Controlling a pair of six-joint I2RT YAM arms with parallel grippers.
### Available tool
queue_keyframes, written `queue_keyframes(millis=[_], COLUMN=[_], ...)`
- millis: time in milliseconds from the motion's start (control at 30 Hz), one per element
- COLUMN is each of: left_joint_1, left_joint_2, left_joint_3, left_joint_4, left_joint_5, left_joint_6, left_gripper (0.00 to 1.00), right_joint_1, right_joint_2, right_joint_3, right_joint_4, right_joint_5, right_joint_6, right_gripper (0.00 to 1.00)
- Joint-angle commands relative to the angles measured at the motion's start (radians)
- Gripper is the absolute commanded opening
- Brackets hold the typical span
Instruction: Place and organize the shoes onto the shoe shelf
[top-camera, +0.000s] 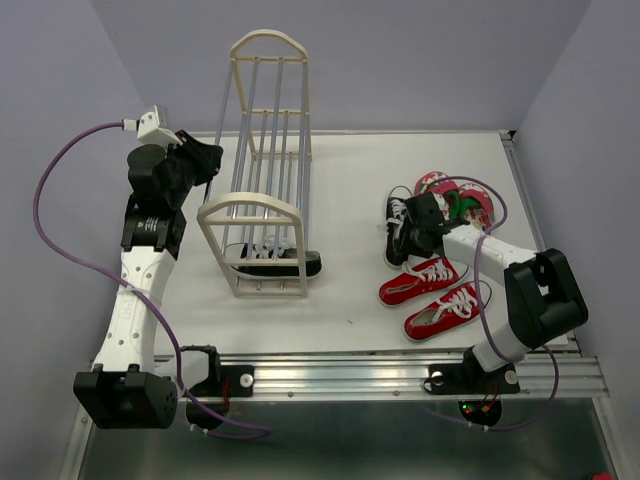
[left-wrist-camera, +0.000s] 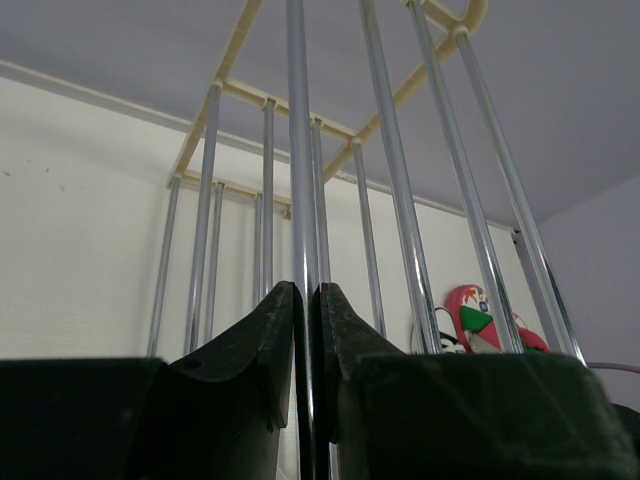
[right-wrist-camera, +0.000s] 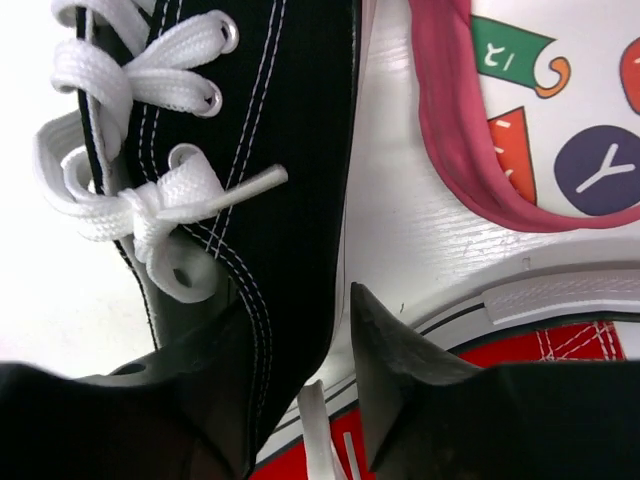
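Top cam: the shoe shelf (top-camera: 250, 200) stands left of centre on the table (top-camera: 350, 170), with one black sneaker (top-camera: 280, 263) on its bottom tier. The red sneakers (top-camera: 428, 282) and flip-flops (top-camera: 462, 196) sit close together on the right.

Left wrist cam: the left gripper (left-wrist-camera: 305, 295) is clamped tight on a silver rod (left-wrist-camera: 298, 150) of the shelf.

Right wrist cam: the right gripper (right-wrist-camera: 298, 300) straddles the other black sneaker (right-wrist-camera: 290, 120) at its side wall. Can't tell if it's actually pinching yet.

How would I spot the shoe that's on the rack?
Find the tall cream shoe shelf left of the table's middle. On its bottom level lies a black sneaker with white laces, the only shoe there; the other shoes sit far right.
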Motion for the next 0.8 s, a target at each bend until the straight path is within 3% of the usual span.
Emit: queue_keyframes(millis=[0,100,233,367,567,767], left_joint_1=[-0.01,-0.01,-0.01,-0.01,-0.01,-0.01], left_joint_2=[0.025,0.026,0.028,0.032,0.031,0.02], left_joint_3=[-0.027,-0.027,-0.026,-0.024,-0.026,-0.026], left_joint_4=[-0.005,-0.005,-0.005,-0.003,-0.005,-0.008], left_joint_5=[-0.045,-0.045,-0.045,-0.042,-0.045,-0.048], left_joint_6=[0.041,0.041,0.04,0.038,0.043,0.052], left_gripper=[0.18,0.18,0.18,0.18,0.18,0.18], right_joint_1=[-0.005,-0.005,-0.005,-0.005,-0.005,-0.005], right_joint_2=[-0.011,-0.03,-0.077,-0.154,-0.182,-0.123], right_joint_3=[-0.003,0.0,0.013,0.0,0.039,0.108], right_joint_4=[0.052,0.051,0.074,0.156,0.27,0.307], right_joint_5=[-0.012,0.002,-0.013,-0.085,-0.361,-0.541], right_joint_6=[-0.011,-0.032,-0.186,-0.38,-0.668,-0.79], right_gripper=[0.33,0.21,0.02,0.01,0.01,0.01])
